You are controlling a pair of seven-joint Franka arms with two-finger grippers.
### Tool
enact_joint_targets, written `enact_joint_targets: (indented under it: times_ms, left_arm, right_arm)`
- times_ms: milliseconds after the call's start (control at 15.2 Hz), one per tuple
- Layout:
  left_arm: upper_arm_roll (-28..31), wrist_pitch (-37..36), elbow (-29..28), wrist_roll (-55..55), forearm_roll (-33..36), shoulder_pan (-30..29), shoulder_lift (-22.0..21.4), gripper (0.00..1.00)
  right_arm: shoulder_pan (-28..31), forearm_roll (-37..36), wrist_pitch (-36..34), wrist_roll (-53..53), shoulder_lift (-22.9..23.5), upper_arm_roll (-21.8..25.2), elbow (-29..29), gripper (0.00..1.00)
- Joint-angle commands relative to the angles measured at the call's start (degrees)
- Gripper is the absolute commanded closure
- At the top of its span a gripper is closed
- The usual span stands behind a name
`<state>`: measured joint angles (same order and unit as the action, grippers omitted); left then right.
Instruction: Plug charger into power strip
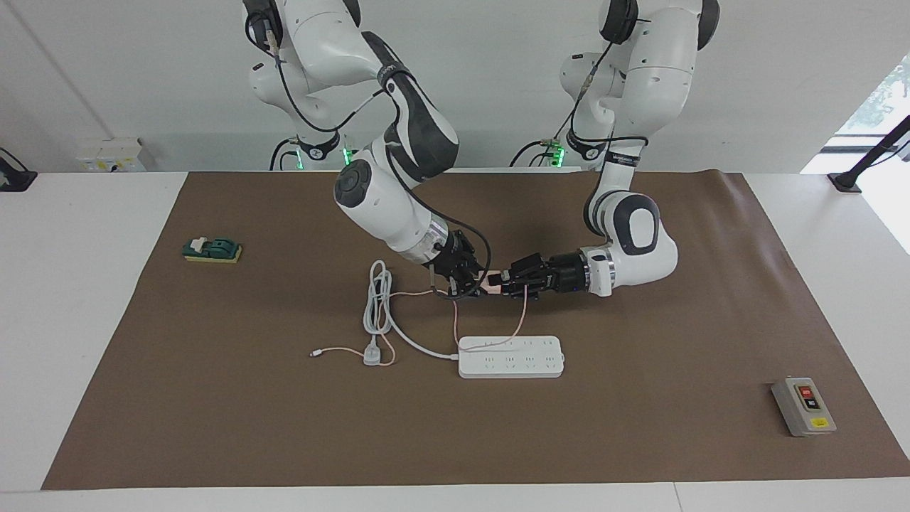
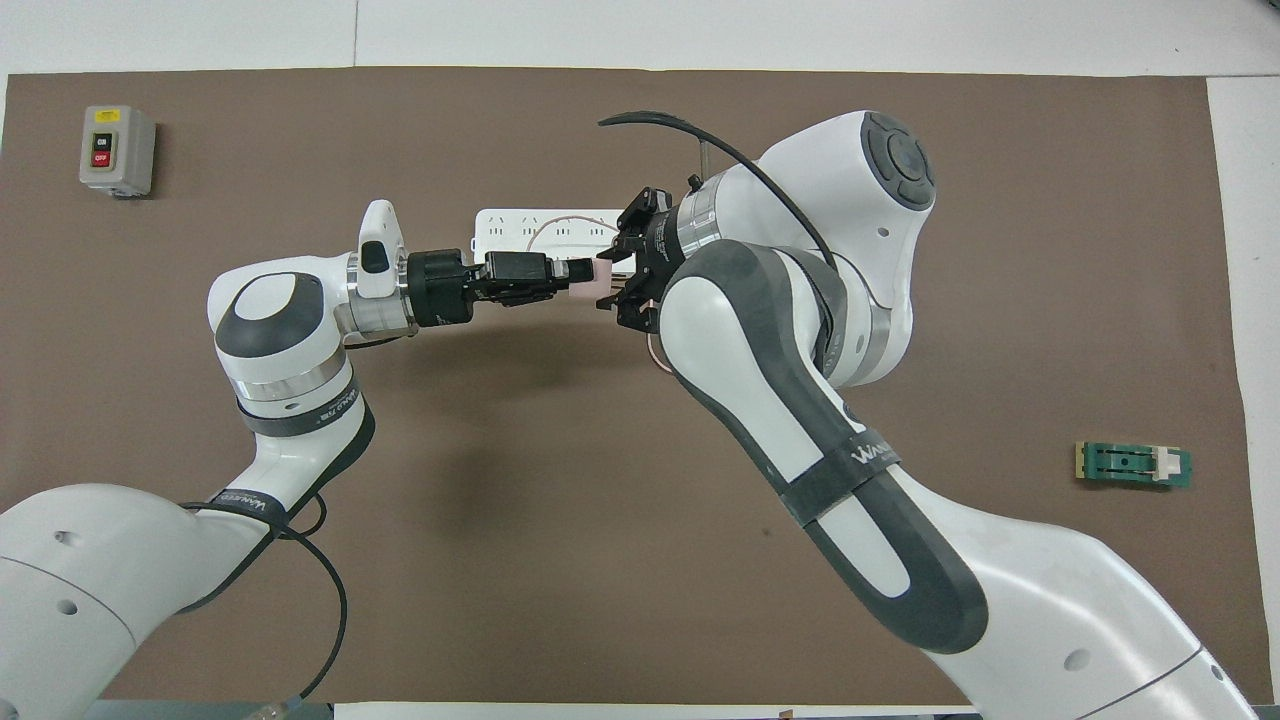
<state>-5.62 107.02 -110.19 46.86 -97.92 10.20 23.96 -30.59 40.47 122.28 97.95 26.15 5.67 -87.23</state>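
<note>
A: What is seen, from the largest thing down?

B: The power strip [image 1: 510,356] is laid flat on the brown mat [image 1: 640,441], no adapter seated in any socket. Above it, at roughly twelve o'clock from the strip in the facing view, the charger [image 1: 491,286] is held in the air between both grippers, its pink cable [image 1: 522,313] draped down across the strip.

A: And the fingers?

B: The right gripper [image 1: 475,284] is clenched on the charger; the left gripper [image 1: 503,284] is clamped on it too.

A: Progress?

B: The pickup is done and a handover appears underway; alignment and insertion are left.
</note>
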Motion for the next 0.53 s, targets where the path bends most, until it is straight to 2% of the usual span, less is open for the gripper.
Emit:
enact_joint_targets:
  times_ms: [0,66,264,462]
  left_arm:
    - [-0.2,-1.9,1.4,1.3,0.7,-0.8,0.2,1.00]
    - [-0.2,-2.0,1.5,1.3,0.7,-0.8,0.2,1.00]
    - [0.3,-1.5,1.8,1.0,1.4,-1.0,-0.1,1.00]
    - [0.8,-1.3,4.4,-1.9,7.4,-2.7,-0.2,1.00]
  right_arm:
    - [0.4,-1.2,-0.7,1.6,0.8,0.2,0.7,0.13]
    - [0.4,-1.4,-1.1,1.6,0.7,0.3,0.7,0.00]
    - [0.2,-2.2,-1.3,1.6,-0.1,0.5,-0.3,0.00]
    - [0.7,-3.0,-1.8,1.0,-2.2,0.7,-2.7,0.00]
